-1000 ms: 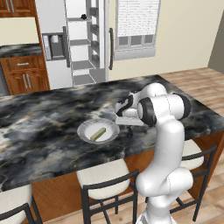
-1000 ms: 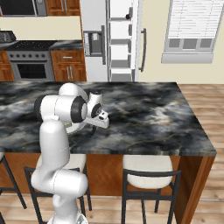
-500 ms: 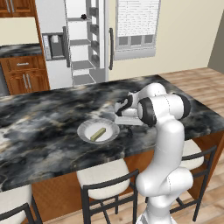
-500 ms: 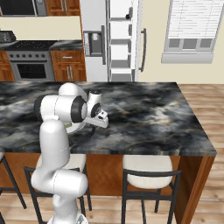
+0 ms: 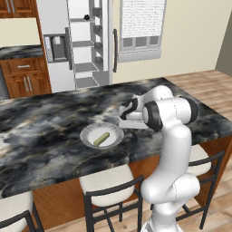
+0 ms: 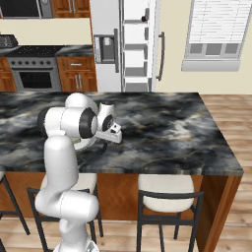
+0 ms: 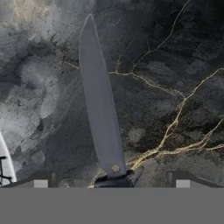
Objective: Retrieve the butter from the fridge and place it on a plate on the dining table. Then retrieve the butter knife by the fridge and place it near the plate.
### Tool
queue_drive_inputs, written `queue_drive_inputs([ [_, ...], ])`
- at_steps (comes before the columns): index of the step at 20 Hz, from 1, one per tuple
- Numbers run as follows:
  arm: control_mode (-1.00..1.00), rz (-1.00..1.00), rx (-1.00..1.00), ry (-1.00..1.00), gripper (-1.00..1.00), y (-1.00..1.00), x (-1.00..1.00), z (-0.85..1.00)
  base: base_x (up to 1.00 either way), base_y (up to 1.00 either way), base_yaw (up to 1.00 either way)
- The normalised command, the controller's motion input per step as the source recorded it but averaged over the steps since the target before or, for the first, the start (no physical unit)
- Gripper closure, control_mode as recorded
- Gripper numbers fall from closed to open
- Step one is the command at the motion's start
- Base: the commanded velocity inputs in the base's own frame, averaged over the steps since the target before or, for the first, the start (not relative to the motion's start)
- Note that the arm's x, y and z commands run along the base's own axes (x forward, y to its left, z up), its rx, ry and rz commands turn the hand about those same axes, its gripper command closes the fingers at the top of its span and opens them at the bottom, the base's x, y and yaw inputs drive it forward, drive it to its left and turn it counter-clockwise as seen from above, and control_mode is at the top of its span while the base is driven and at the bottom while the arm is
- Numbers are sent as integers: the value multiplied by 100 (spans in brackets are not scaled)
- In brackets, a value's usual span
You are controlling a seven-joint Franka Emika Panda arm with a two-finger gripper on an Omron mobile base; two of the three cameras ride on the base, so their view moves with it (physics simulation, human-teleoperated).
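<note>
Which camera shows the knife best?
The hand view: the knife lies close up on the marbled table, its long grey blade in full. The base views don't let me make it out; the arm blocks that spot beside the plate.

Three stools [image 5: 107, 182] with pale cushions and dark metal frames stand on the wooden floor [image 6: 231, 110], tucked below the jaws on the near side. Far beyond the jaws, a window [image 6: 215, 30] with white blinds sits in the cream wall. Off to one side of it is a stove [image 6: 34, 71] with a dark oven door, flanked by reddish wooden cabinets [image 6: 76, 74]; a microwave [image 6: 19, 8] hangs above the stove.
</note>
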Motion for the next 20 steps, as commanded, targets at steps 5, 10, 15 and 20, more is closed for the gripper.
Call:
queue_drive_inputs([
  [5,-100,0,-10,0,-100,-13,-15,60,0,0,0],
  [10,-100,0,-4,-2,-100,0,-85,86,0,0,0],
  [15,-100,0,0,-15,-100,0,-100,84,0,0,0],
  [20,-100,3,-1,-20,-100,0,-100,80,0,0,0],
])
